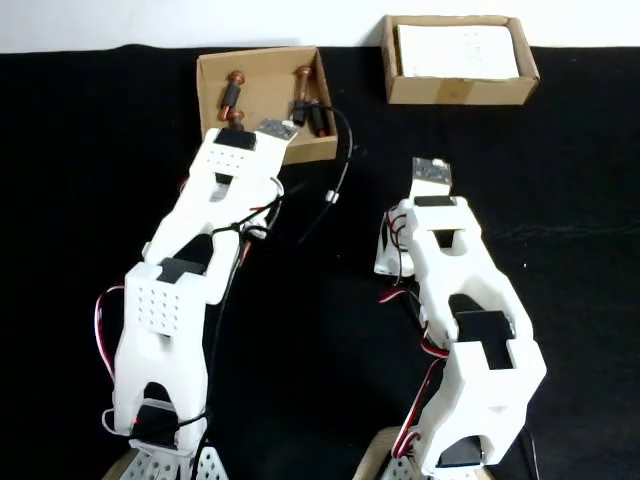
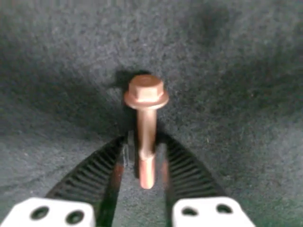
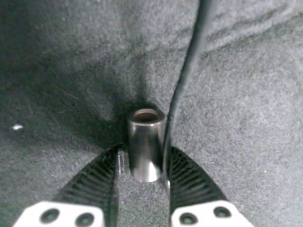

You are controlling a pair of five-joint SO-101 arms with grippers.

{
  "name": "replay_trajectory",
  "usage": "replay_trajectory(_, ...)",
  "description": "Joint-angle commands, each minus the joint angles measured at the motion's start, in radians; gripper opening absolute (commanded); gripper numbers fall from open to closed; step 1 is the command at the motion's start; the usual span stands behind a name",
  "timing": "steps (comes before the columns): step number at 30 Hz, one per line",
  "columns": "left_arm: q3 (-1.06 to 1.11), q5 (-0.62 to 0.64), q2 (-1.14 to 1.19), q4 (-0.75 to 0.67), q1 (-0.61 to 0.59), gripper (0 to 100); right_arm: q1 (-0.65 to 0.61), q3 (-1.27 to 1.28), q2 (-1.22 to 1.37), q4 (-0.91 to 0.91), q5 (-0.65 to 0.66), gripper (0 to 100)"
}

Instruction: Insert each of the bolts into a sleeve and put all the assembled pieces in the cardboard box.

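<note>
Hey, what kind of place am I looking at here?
Likely a robotics lab bench: two white robot arms at a black-clothed table, the left pincer open around a copper bolt, the right pincer gripping a dark sleeve, a cardboard box of assembled pieces beyond.

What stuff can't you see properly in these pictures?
- High view: the left arm covers a corner of the cardboard box, so the pieces inside can't be counted.
- High view: the white thing in the other box is too small to identify.
- Left wrist view: the bolt tip between the left claw's jaws is blurred; threads unclear.
- Right wrist view: the sleeve in the right claw has a hole too dark to see into.
</note>
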Motion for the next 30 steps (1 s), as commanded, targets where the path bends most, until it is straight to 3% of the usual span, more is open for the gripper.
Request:
replay_trajectory(1, -0.041, -0.026, -0.031, -0.012, -0.005, 15, 0.012, 0.002, -0.001, -0.061, -0.003, 0.7)
replay_trajectory(16, -0.033, -0.029, -0.021, -0.195, -0.012, 15, 0.012, 0.002, -0.001, -0.061, -0.003, 0.7)
replay_trajectory(24, -0.038, -0.025, 0.021, -0.196, -0.012, 15, 0.012, 0.002, -0.001, -0.059, -0.003, 0.7)
replay_trajectory(30, -0.039, -0.025, 0.024, -0.115, -0.007, 15, 0.012, 0.002, -0.001, -0.059, -0.003, 0.7)
